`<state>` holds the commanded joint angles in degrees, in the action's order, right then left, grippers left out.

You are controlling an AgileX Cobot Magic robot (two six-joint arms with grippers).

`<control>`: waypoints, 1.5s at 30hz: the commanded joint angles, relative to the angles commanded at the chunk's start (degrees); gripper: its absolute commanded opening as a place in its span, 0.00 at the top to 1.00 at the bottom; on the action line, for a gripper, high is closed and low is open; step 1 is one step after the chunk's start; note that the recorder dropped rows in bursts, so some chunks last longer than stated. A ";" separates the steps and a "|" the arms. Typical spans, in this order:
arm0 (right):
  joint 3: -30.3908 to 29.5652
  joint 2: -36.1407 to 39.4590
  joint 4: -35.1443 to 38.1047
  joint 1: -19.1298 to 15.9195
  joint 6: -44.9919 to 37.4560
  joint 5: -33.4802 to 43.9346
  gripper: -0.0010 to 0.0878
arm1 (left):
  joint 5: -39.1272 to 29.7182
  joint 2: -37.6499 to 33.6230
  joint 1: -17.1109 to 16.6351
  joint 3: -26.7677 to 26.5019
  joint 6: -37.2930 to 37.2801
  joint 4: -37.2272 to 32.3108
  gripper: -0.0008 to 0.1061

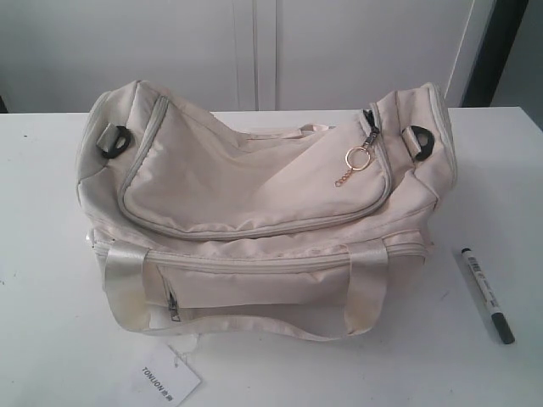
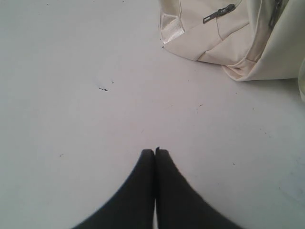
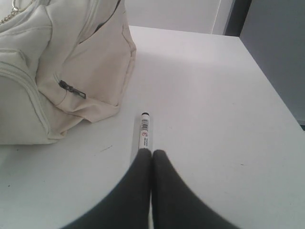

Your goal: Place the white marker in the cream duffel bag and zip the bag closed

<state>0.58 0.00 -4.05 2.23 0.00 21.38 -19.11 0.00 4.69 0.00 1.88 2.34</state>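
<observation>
The cream duffel bag (image 1: 254,212) lies slumped in the middle of the white table, its gold ring zipper pull (image 1: 356,158) hanging near its right end. The white marker (image 1: 487,294) with dark ends lies flat on the table to the right of the bag. In the right wrist view the marker (image 3: 144,133) lies just beyond my right gripper (image 3: 152,151), partly hidden under the shut fingers, which hold nothing. My left gripper (image 2: 154,151) is shut and empty above bare table, with the bag's corner (image 2: 228,38) some way ahead. Neither gripper shows in the exterior view.
A white "TONLION" tag (image 1: 170,377) lies on the table by the bag's front. Black end rings (image 1: 113,141) sit on both ends of the bag. The table's right edge (image 3: 274,90) runs well away from the marker. White cabinet doors (image 1: 254,51) stand behind.
</observation>
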 joint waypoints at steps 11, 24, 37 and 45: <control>0.00 0.00 0.00 0.00 0.00 0.00 0.99 | 0.00 0.00 0.00 0.00 0.00 0.00 0.99; 0.00 0.00 0.00 0.00 0.00 0.00 0.99 | 21.66 0.00 0.00 0.00 0.11 -0.25 0.99; 0.00 0.00 0.00 0.00 0.00 0.00 0.99 | 26.11 0.00 0.00 0.00 0.11 -0.25 0.99; 0.00 0.00 0.00 0.00 0.00 0.00 0.99 | 25.36 0.00 0.00 0.00 -0.96 -0.25 0.99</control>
<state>0.58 0.00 -4.05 2.23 0.00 21.38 6.25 0.00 4.69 0.00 0.92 2.09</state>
